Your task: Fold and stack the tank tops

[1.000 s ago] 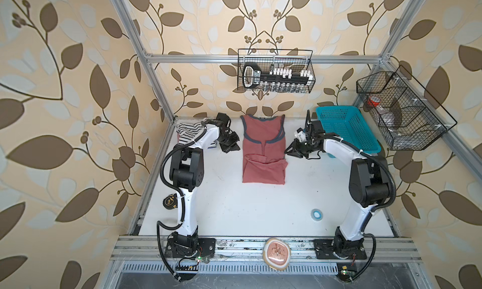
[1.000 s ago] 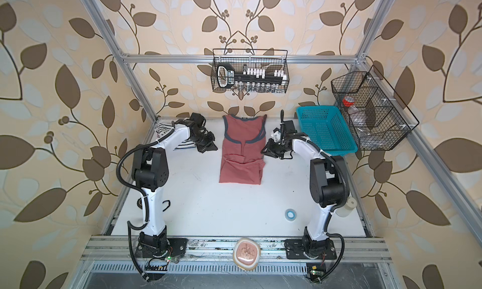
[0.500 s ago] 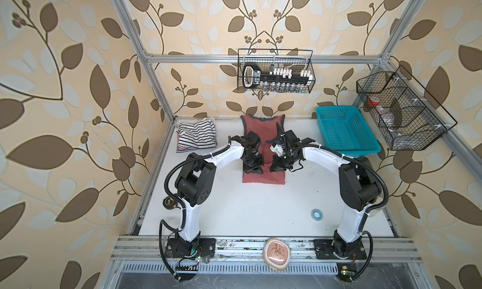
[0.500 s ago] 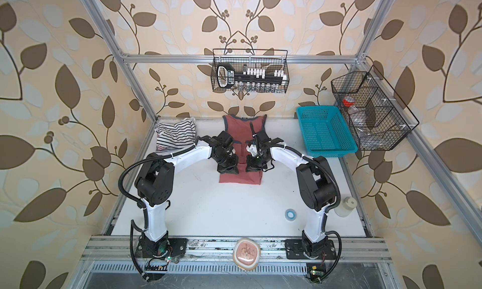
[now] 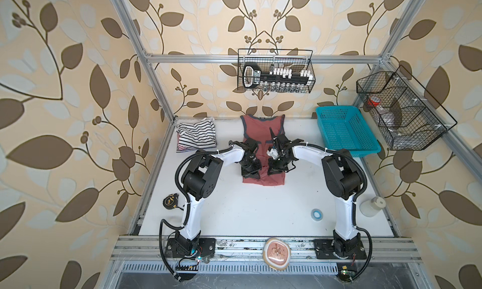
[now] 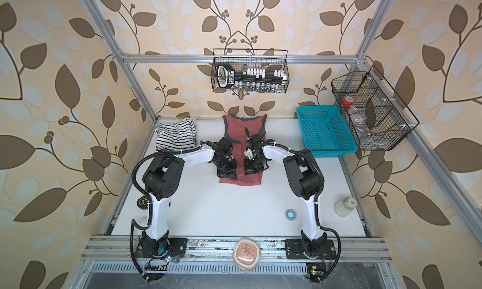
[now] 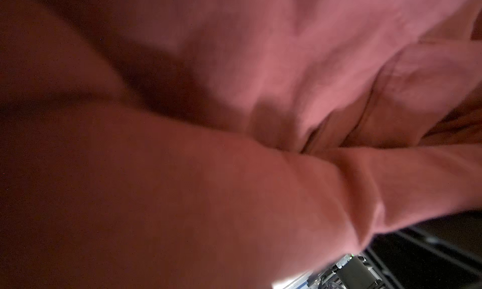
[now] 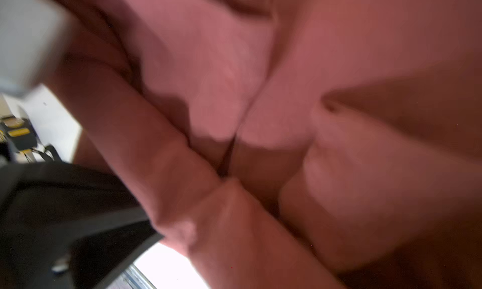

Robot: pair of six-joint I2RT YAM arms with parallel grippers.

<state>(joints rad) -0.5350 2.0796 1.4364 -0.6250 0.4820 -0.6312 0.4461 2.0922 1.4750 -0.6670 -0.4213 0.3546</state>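
Both arms have swung in from the sides to the near hem of the red top [image 5: 263,182], which lies flat mid-bench [image 5: 247,212]. The left gripper [image 5: 251,171] and right gripper [image 5: 276,169] are a little apart, each pinching cloth. A hem-to-neck fold looks ready to start. The striped tops [image 5: 197,135] sit piled at the far left corner.

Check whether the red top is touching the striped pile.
Apart. Both top views show bare white table between the red top and the striped pile.
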